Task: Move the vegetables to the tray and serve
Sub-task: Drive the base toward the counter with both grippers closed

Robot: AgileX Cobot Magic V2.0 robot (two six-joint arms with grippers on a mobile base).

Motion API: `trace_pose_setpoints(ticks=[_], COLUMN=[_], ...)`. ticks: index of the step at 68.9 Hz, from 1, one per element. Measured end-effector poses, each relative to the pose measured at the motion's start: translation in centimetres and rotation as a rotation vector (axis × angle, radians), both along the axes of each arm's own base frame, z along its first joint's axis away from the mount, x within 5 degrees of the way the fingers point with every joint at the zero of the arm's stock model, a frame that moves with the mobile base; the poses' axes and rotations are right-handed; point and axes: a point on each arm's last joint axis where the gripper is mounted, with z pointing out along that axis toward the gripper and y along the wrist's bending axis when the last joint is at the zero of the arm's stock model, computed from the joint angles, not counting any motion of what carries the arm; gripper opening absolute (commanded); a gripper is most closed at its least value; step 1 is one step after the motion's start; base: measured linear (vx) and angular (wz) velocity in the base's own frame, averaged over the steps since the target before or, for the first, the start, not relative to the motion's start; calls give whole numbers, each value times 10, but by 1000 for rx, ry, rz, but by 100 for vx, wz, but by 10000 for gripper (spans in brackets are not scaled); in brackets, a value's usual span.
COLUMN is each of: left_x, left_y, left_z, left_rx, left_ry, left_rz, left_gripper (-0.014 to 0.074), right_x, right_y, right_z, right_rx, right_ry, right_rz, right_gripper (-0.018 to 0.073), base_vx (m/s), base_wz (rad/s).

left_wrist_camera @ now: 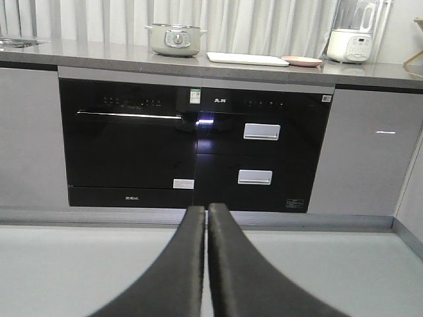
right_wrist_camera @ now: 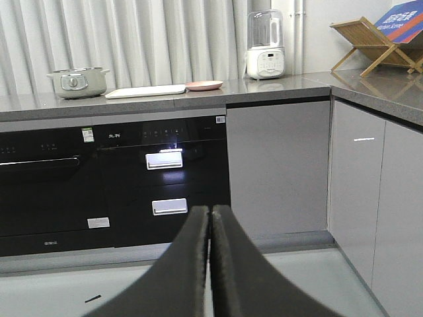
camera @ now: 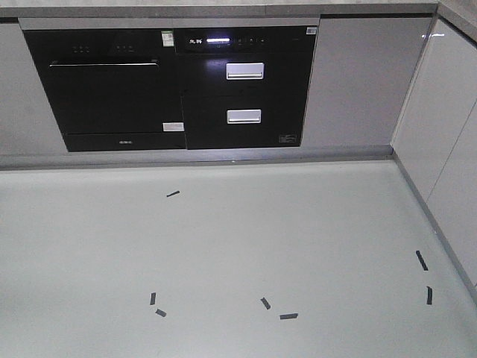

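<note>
- The left pincer [left_wrist_camera: 205, 211] and right pincer [right_wrist_camera: 210, 211] are both pressed fully together, holding nothing.
- The tray [left_wrist_camera: 246, 59] lies on the desk [left_wrist_camera: 99, 54], well ahead of and above both, just beside a pink plate [left_wrist_camera: 302, 61].
- No lettuce can be made out, so judging by this, 0 steps are done.

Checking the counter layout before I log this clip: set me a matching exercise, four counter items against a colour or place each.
Things:
1. pot
2. tray
3. plate
4. rack

Descriptions:
A. pink, just right of the tray
B. wooden, far right
C. lidded, leftmost
D. flat pale rectangle, between two other items

Pairs: 1-C; 2-D; 3-A; 4-B
</note>
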Motion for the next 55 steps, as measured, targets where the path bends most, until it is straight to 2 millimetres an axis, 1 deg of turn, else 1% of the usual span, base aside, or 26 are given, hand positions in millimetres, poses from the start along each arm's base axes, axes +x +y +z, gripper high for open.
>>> trace_pose_setpoints(ticks=[55], left_x=[0], left_y=[0], left_z=[0], left_rx=[0], left_ry=[0], left_rz=[0], left_gripper=[-6], right_x=[0], right_y=[0], right_z=[0], right_rx=[0], right_ry=[0], right_rz=[0], right_gripper=[-3], base_vx=[0], base_wz=[0])
